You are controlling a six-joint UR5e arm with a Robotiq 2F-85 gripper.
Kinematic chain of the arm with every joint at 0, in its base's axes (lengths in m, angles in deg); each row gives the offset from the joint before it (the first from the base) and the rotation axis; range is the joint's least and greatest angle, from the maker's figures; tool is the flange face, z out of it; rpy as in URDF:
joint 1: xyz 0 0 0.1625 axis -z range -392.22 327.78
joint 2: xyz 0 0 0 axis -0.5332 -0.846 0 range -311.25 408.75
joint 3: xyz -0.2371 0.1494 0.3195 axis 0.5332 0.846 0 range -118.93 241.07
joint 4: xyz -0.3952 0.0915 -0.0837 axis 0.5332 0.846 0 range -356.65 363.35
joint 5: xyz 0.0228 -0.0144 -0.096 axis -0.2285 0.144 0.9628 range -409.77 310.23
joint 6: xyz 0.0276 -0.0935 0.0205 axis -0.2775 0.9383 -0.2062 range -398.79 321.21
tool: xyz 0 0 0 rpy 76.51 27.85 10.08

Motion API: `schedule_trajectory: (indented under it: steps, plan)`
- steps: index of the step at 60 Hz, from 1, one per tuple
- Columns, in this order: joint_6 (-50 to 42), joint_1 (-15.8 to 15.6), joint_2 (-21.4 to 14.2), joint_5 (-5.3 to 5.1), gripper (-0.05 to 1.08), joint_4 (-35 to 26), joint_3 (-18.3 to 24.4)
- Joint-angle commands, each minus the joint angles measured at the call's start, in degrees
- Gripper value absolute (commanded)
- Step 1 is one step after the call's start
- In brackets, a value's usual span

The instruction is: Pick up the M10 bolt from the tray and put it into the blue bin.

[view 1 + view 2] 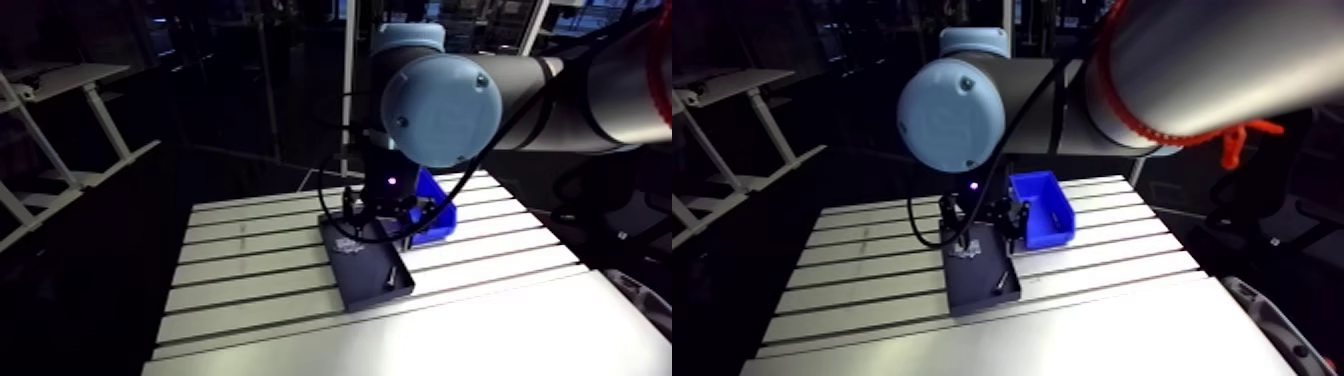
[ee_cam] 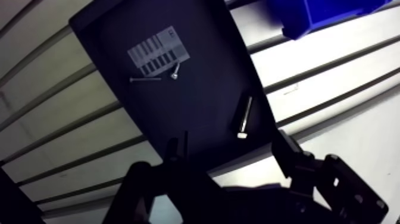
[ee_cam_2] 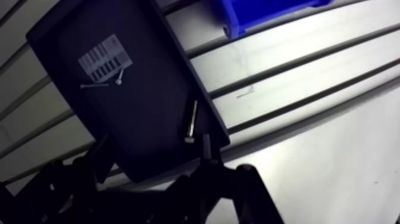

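The end effector (image 2: 229,146) hovers, fingers spread and empty, above the black tray (image 2: 196,101). The M10 bolt (image 2: 244,116) lies in the tray just ahead of it. The blue bin (image 2: 321,15) sits farther ahead on the bench (image 2: 333,89).

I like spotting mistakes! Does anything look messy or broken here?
Nothing stands out: the bolt lies flat in the black tray near two small fasteners, and the blue bin stands upright beside it.
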Motion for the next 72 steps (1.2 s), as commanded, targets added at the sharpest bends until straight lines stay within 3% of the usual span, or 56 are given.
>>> schedule_trajectory:
  steps: [1,45,72]
  plan:
    - [0.13,0.68,0.91,0.05,0.31,1.12,-1.02]
    - [0.06,1.59,1.72,0.14,0.49,2.79,-2.71]
    - [-0.31,1.59,1.63,1.54,0.56,4.38,-3.32]
